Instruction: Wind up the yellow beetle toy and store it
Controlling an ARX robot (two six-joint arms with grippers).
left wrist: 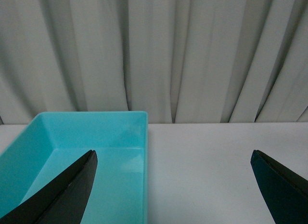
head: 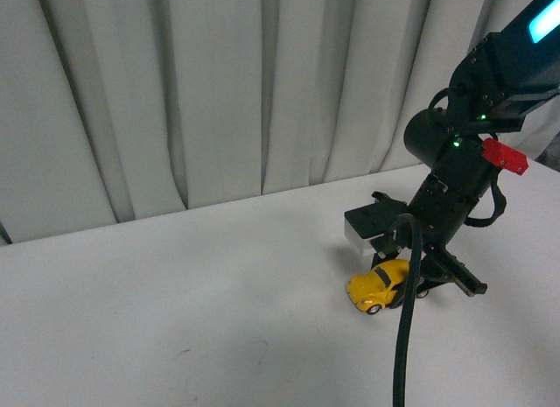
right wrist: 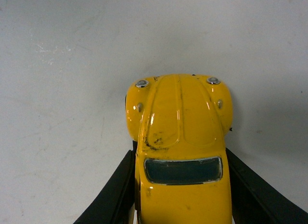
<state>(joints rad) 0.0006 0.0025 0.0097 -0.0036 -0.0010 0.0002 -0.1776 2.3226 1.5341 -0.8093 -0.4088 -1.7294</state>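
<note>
Big white table [head: 157, 328] all round. The teal bin [left wrist: 96, 132] only shows in my left wrist view, where my left gripper [left wrist: 173, 154] hangs spread wide with nothing in it. My right arm [head: 464, 153] is the near one, dropping in from 2 o'clock. My right gripper [right wrist: 180, 154] is clamped on the flanks of the yellow beetle toy [head: 379, 285], which sits wheels down on the table around 4 o'clock from the middle of the front view. Its long axis runs 8-to-2 there, in line with my fingers, nose at 8, away from my wrist. So I reckon the wind-up drag goes tail-first toward 2.
</note>
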